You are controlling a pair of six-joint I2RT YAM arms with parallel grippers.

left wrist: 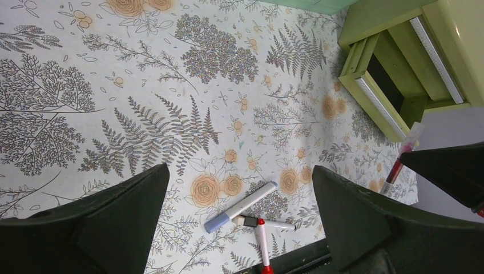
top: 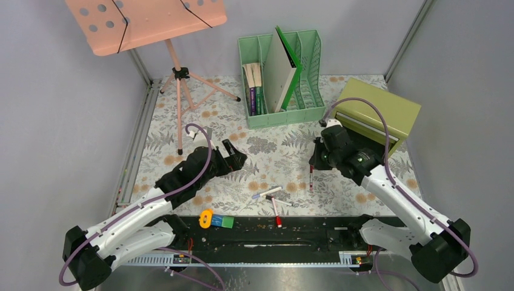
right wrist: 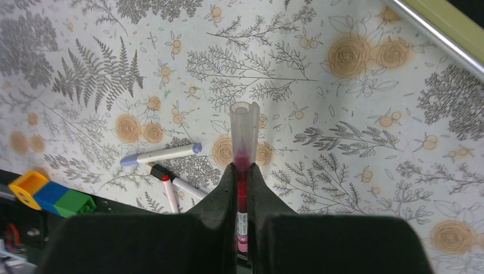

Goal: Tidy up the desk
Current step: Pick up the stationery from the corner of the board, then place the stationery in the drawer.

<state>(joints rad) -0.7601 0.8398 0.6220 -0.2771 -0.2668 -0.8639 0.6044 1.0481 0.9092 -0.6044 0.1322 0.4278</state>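
nearest, a black rail runs along the counter's front edge, with one yellow, blue and green block beside it. the counter, spread with pale cloth of grey-green ferns and orange flowers, sits between grey walls, with a metal rail at its side. two arms reach over it. the left fingers stand wide apart, holding nothing. the right fingers pinch one red pen. three markers lie loose between the arms. farthest back stand one green file rack with books, one olive drawer box and one pink music stand.
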